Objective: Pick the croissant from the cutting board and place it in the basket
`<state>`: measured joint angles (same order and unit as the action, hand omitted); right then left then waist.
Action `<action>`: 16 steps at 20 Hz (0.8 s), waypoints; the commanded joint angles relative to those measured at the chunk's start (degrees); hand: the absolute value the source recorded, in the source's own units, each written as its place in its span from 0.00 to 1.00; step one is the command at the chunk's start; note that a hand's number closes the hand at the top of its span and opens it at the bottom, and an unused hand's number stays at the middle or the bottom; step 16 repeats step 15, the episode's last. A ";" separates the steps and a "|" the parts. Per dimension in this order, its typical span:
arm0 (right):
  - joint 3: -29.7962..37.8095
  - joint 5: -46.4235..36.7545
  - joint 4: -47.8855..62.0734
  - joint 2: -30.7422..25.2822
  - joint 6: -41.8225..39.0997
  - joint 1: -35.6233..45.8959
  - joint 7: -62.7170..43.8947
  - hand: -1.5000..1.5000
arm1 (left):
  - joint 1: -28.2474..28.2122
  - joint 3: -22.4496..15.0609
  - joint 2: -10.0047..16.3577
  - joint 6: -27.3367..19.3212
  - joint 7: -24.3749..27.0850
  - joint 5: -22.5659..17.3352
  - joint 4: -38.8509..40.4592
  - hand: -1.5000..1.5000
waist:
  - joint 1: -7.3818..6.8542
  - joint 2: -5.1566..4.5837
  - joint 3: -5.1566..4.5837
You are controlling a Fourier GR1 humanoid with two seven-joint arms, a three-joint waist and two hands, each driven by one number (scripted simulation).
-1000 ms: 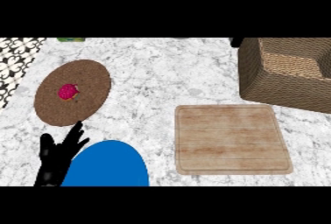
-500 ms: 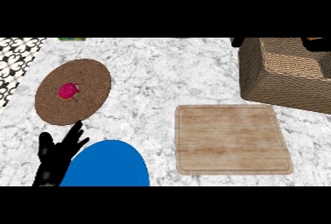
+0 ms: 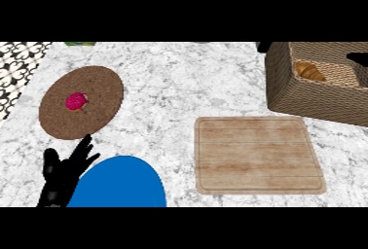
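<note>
Golden crescent croissant [image 3: 310, 71] is already lying inside the brown woven wicker basket [image 3: 316, 104] at 2 o'clock, well apart from the left hand [image 3: 61, 175] with its spread, empty fingers [image 3: 82, 148] at 7 o'clock.

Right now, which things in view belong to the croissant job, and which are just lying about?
Job in hand:
croissant, already lying in the basket
cutting board, bare

Lying about:
brown plate with a pink item on it
blue plate at the near edge

Matte black left hand [image 3: 61, 177], slender tapering fingers and thumb.
</note>
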<state>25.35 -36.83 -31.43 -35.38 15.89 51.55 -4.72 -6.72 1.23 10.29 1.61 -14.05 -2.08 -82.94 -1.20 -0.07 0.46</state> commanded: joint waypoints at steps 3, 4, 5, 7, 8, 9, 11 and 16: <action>2.70 3.67 0.12 -0.43 2.88 -0.53 4.38 0.00 | -0.98 -0.47 -1.37 -0.90 -0.10 1.50 3.62 0.50 | 0.49 -0.16 -0.43; 4.37 5.17 0.40 -3.67 0.66 -1.70 5.06 0.00 | -3.78 -0.27 -0.17 0.93 -2.55 -0.44 -1.99 0.50 | 0.41 -0.05 -0.40; 4.94 5.95 1.10 -3.42 0.69 -1.00 4.82 0.00 | -0.94 -0.30 -0.62 0.55 -2.12 0.31 2.14 0.50 | 0.58 -0.16 -0.42; 5.47 6.64 1.23 -3.62 2.08 0.53 2.64 0.00 | 0.15 1.20 0.47 1.50 -1.66 -0.61 2.12 0.50 | 0.49 -0.15 -0.44; 7.26 8.55 0.99 -5.84 -0.19 -0.96 3.41 0.00 | -0.44 0.52 -0.28 0.54 -4.55 -0.65 -0.47 0.50 | 0.71 -0.06 -0.42; 7.94 9.84 -0.80 -5.98 -1.51 -0.74 1.20 0.00 | -1.87 0.93 -0.40 -0.01 1.67 1.27 3.98 0.50 | 1.20 0.08 -0.48; 8.42 9.59 -0.27 -9.10 -0.61 -1.47 1.13 0.00 | -0.58 -0.18 -0.88 0.05 -3.16 0.70 0.80 0.50 | 0.95 -0.03 -0.44; 12.14 14.49 -2.81 -12.79 -6.21 -9.60 4.07 0.00 | -3.25 1.33 0.24 1.27 -5.38 -1.58 -4.09 0.50 | 1.39 0.20 -0.42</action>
